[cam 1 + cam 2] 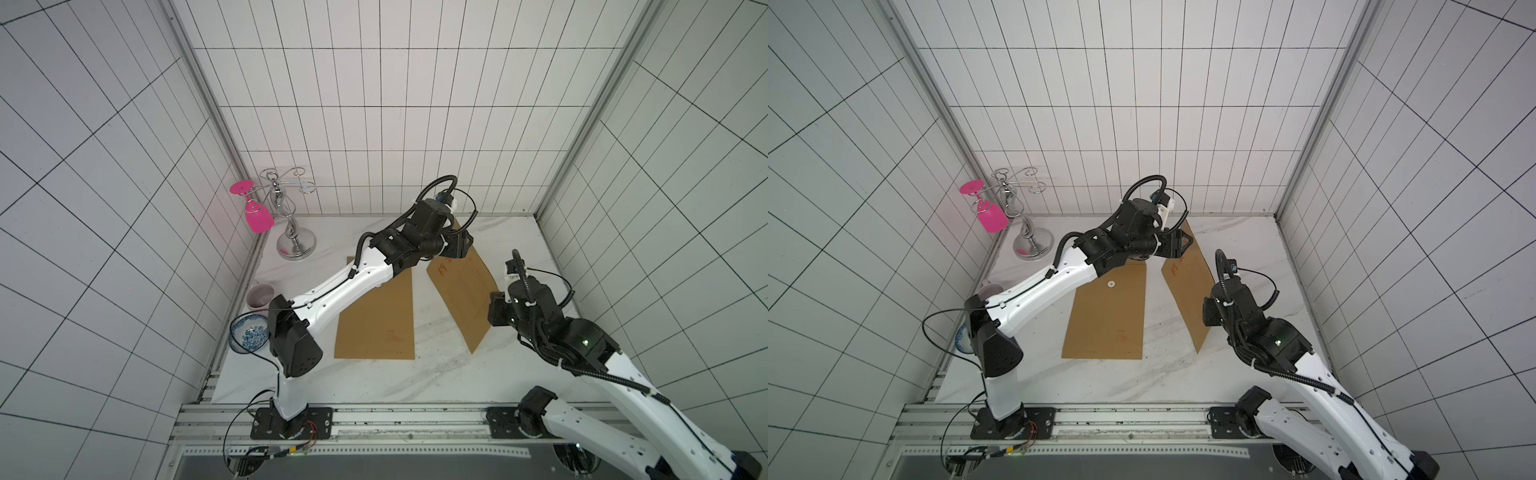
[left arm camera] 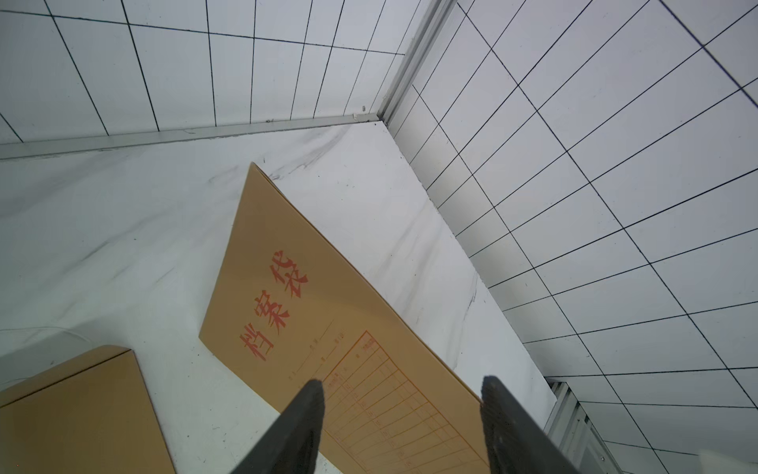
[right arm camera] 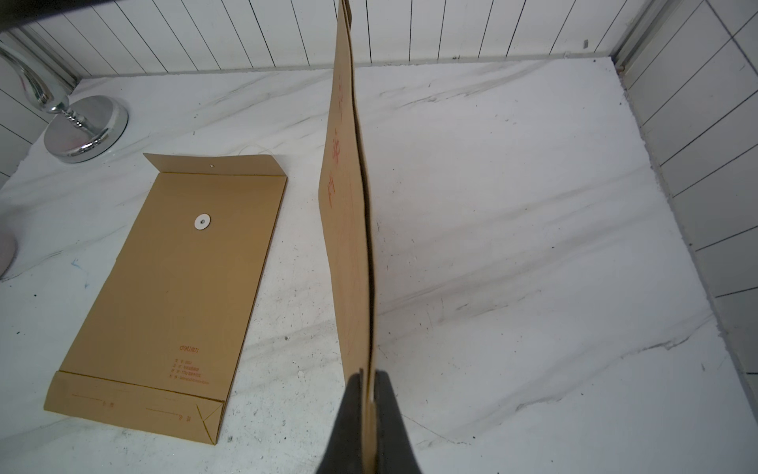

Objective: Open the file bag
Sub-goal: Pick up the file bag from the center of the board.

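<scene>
Right tool (image 3: 371, 375) is clamped tight on one edge of the file bag (image 1: 461, 291), holding it up on edge and tilted, right of centre in a top view. Left tool (image 2: 404, 383) stands wide apart and empty beside its printed face. A second file bag (image 1: 376, 324) lies flat on the table (image 1: 374, 382) at centre.

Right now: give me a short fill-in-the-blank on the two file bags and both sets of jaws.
1. The right gripper has its jaws ___ on the raised file bag.
2. The left gripper has its jaws ___, clamping nothing.
3. The other file bag lies ___ on the marble table.
4. The wine glass hanging on the chrome rack is ___ in colour.

Missing words: shut; open; flat; pink.
</scene>
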You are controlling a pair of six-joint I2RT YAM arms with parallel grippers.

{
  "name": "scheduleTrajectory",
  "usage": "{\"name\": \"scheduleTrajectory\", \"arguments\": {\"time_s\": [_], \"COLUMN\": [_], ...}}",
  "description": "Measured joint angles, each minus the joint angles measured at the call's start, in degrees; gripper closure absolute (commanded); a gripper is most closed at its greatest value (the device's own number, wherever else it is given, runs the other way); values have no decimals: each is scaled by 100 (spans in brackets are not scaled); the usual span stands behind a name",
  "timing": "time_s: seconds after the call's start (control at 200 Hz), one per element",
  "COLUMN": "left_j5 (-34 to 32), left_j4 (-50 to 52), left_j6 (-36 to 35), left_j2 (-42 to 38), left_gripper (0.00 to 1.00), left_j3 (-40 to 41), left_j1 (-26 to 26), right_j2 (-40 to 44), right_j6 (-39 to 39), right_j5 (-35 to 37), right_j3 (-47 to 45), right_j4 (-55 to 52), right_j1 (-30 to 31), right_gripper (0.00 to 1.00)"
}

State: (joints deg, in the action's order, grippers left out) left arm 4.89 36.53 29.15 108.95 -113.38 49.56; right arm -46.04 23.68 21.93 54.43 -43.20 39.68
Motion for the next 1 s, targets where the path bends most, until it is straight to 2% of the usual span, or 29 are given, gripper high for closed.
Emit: {"name": "scheduleTrajectory", "arguments": {"time_s": [0.315,0.45,0.65,0.805,0.895,0.98,1.0], "left_j5": [-72,-74,20,136,181,227,262], "left_j4": [398,402,393,389,315,243,216], "left_j6": [243,337,487,614,750,839,861], "left_j2": [170,199,402,483,483,481,481], "left_gripper": [30,35,55,77,82,100,100], "left_j3": [-20,-63,-85,-87,-87,-76,-68], "left_j1": [-28,-33,-72,-116,-127,-125,-125], "right_j2": [-409,-562,-614,-706,-723,-741,-750], "right_j6": [-367,-472,-588,-625,-629,-629,-629], "right_j5": [1056,1482,1902,2127,2247,2339,2354], "right_j3": [39,39,39,39,37,37,37], "right_j4": [339,442,621,619,625,634,645], "right_j1": [1034,1390,1751,1971,2065,2151,2168], "right_gripper": [100,100,100,100,100,100,100]}}
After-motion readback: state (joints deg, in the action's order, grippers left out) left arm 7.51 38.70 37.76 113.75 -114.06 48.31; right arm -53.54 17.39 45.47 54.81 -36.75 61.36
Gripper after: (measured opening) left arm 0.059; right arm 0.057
